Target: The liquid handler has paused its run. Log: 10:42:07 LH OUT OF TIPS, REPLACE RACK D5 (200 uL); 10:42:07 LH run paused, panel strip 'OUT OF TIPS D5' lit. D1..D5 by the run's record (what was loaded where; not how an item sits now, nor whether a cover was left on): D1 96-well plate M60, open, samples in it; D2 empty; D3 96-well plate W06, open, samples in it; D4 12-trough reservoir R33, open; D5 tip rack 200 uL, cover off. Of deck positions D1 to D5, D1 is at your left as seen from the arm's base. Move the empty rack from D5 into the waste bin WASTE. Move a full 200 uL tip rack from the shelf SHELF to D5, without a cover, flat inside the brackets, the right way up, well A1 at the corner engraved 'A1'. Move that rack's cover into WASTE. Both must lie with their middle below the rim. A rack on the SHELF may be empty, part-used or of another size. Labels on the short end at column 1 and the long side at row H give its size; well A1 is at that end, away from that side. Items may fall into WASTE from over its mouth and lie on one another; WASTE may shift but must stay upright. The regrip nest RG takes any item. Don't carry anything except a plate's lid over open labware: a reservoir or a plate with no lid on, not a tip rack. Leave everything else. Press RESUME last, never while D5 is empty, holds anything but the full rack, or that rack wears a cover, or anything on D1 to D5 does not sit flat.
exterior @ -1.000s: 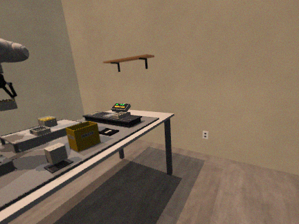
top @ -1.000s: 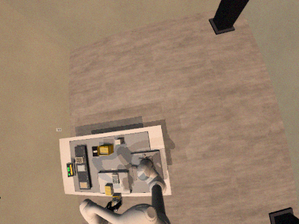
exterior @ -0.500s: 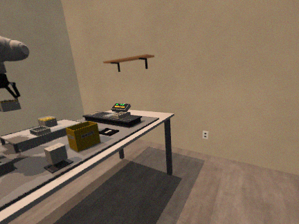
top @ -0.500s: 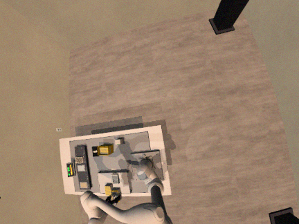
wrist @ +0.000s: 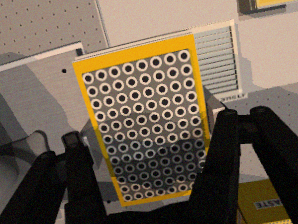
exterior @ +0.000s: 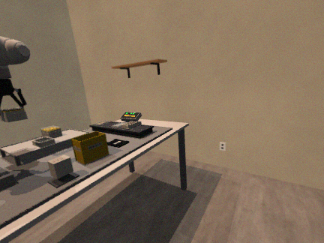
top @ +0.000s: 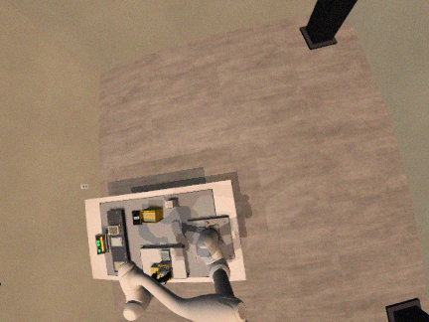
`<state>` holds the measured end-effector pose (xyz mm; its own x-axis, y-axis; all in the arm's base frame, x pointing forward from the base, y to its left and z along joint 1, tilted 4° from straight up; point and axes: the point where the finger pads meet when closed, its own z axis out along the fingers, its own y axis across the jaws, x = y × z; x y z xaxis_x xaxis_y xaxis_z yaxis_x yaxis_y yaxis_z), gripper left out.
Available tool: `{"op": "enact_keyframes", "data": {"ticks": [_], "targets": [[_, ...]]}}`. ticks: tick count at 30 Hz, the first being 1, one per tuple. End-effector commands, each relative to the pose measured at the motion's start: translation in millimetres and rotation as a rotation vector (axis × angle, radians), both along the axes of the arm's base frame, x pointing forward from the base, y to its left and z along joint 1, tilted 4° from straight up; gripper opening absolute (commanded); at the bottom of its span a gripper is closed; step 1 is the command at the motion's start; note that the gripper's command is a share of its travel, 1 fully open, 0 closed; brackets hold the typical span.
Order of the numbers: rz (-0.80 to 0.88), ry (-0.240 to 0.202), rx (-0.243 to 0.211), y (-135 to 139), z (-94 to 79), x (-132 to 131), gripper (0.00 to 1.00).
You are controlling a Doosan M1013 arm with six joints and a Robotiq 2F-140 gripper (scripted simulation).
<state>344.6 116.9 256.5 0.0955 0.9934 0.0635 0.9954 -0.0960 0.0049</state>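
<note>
Gripper clamped on yellow tip rack, carried high above the table with open air beneath in exterior view. Below it in wrist view: slotted reservoir, but the path over it is clear. Yellow waste bin mouth open, free from above. Small box stands near the bin.
</note>
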Motion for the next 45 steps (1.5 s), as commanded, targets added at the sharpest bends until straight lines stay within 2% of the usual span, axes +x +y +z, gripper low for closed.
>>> {"op": "enact_keyframes", "data": {"ticks": [1,32,38,45], "targets": [[0.0,0.0,0.0,-7.4,-0.5,-0.8,0.0],[0.0,0.0,0.0,-151.6,-9.7,-13.8,0.0],[0.0,0.0,0.0,-152.6,-9.8,-13.8,0.0],[0.0,0.0,0.0,-155.7,-9.6,21.0,0.0]]}}
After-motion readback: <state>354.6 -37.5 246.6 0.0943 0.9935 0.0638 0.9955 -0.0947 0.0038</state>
